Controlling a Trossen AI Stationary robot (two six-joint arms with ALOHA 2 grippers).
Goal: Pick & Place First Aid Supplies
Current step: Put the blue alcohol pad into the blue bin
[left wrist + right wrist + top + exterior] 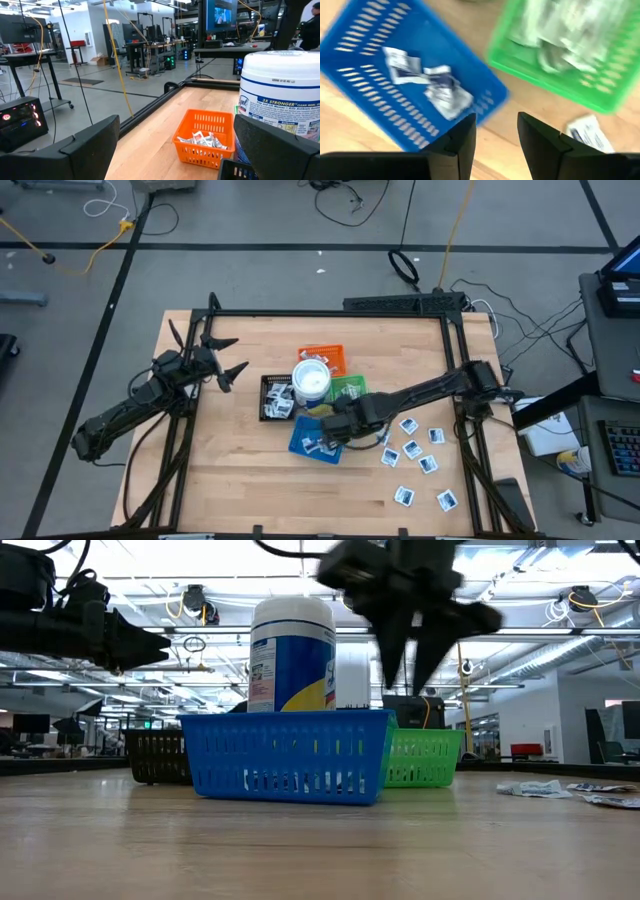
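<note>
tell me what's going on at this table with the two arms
The right gripper hangs open and empty above the blue slotted plastic tray, which holds a few white square packets. More packets lie loose on the wooden table. The left gripper waits open at the table's left side.

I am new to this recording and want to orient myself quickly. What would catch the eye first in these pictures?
A cluster of coloured trays sits mid-table around a white tub with a blue band. The right gripper hangs over the blue tray, which holds a few white packets, its fingers apart and empty. More loose packets lie scattered on the wood to the right; the left gripper waits open at the left.
</note>
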